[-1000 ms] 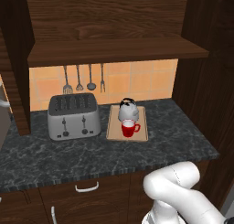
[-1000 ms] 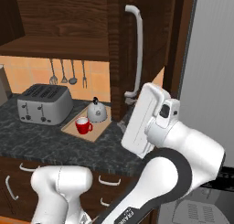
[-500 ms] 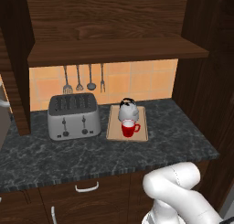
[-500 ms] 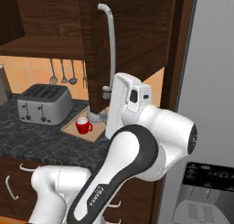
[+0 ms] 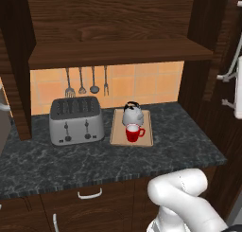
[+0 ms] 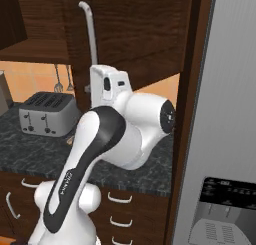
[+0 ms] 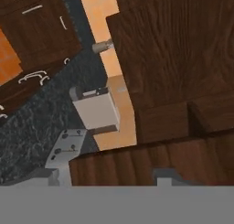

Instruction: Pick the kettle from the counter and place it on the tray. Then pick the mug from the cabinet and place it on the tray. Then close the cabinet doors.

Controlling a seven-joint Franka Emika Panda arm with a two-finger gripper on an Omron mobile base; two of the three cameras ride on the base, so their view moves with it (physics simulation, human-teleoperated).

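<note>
kettle (image 5: 133,113) at the far end of the tray (image 5: 117,134), upright | mug (image 5: 134,132) on the tray just in front of the kettle | tray on the counter (image 5: 104,155), right of the toaster (image 5: 76,120) | cabinet (image 5: 118,51) shelf open | gripper (image 7: 109,176) close to a dark wood door (image 7: 178,58); fingers: cannot tell if apart or together

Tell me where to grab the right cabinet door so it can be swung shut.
Grip the door's long vertical silver bar handle around its middle, coming at it from the front. The bar stands off the panel on posts, so fingers can likely close across it from either side.
</note>
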